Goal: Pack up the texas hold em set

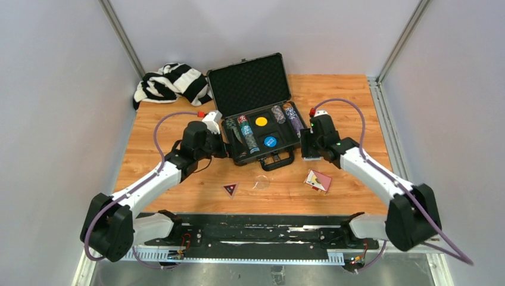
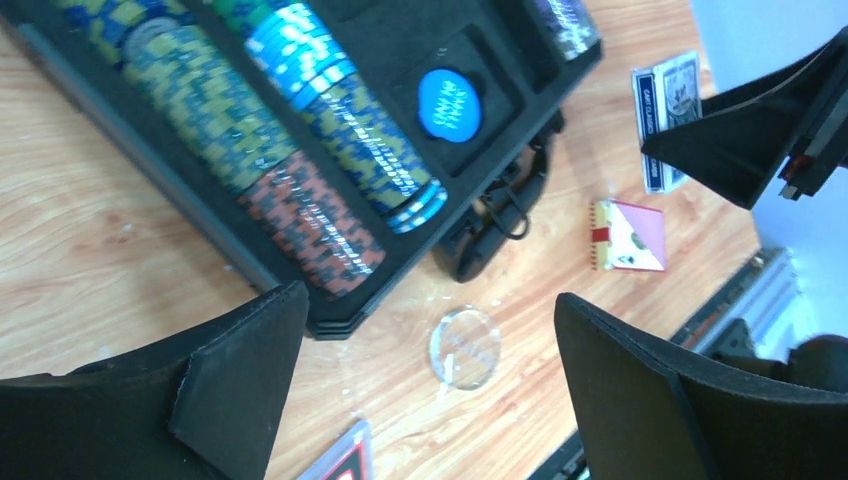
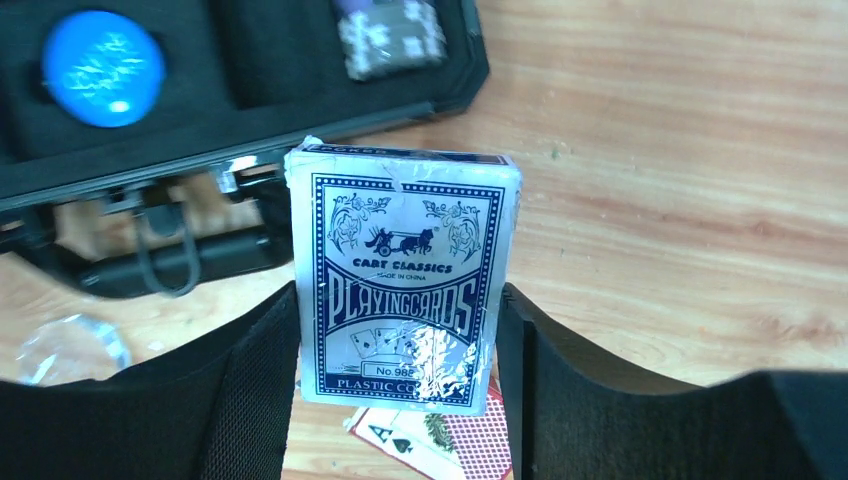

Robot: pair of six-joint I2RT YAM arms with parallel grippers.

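A pale wooden counter (image 1: 357, 101) sits walled in by grey panels; at its far left corner lies a crumpled black-and-white striped cloth (image 1: 170, 82). Next comes the left claw (image 1: 223, 148), spread wide and holding nothing, just beside the left edge of the open black case (image 1: 250, 83). Inside the case, multicoloured chip stacks (image 1: 247, 136) fill the left channels; a yellow disc (image 1: 261, 121) and a blue disc (image 1: 270, 142) lie in the two middle pockets; more chips line the right side. On the near counter, loose, are a triangular card (image 1: 230, 189), a clear disc (image 1: 261, 182) and a red-backed deck (image 1: 318, 180).

At the case's right edge the right claw (image 3: 400, 330) pinches a blue-backed card deck (image 3: 405, 280), a finger against each long side; the deck's long axis runs crosswise to the way the fingers point. The middle pockets lie to this claw's left and slightly ahead; the right arm is the one placed to carry the deck across, probably turning it flat to match a pocket.
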